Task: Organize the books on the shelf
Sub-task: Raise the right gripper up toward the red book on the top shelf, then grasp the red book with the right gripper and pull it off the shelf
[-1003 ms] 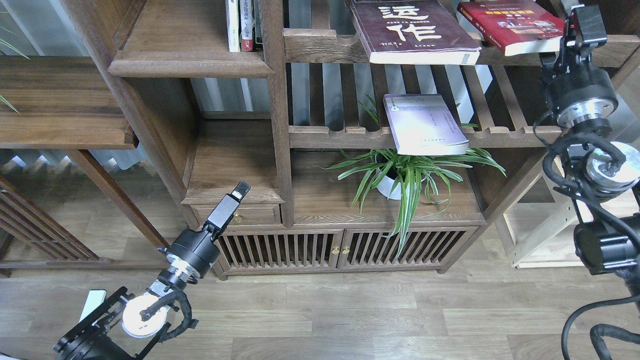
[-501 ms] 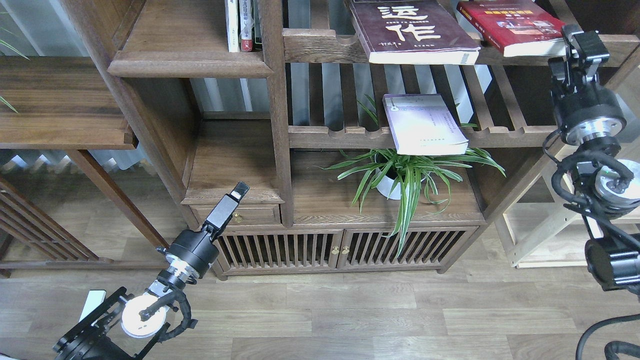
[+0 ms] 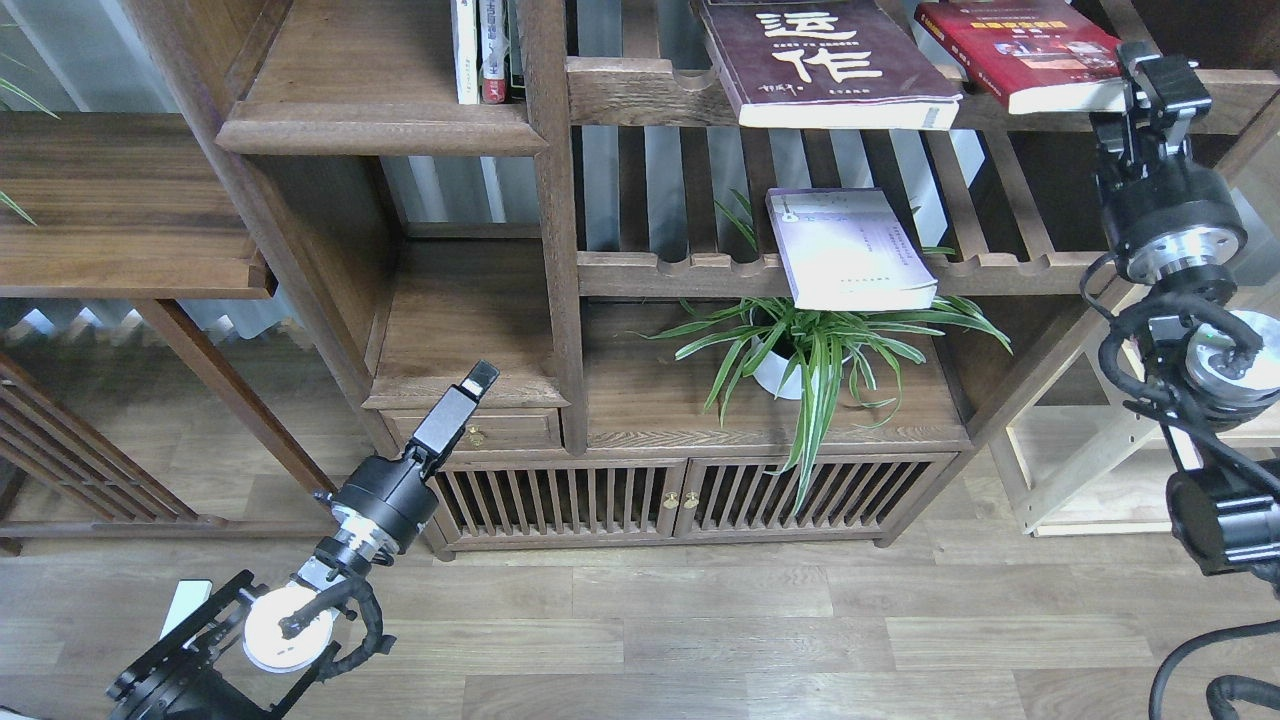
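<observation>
The right gripper (image 3: 1150, 80) sat just right of the red book (image 3: 1020, 50), whose long axis ran far-left; its jaw state I couldn't tell.

Two black jointed arms, silver metal rings, white round joint caps, looping black cables

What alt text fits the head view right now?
Right gripper sits beside the red book on the upper slatted rack, next to the maroon book. A lavender book lies one rack down; left gripper hangs low.
</observation>
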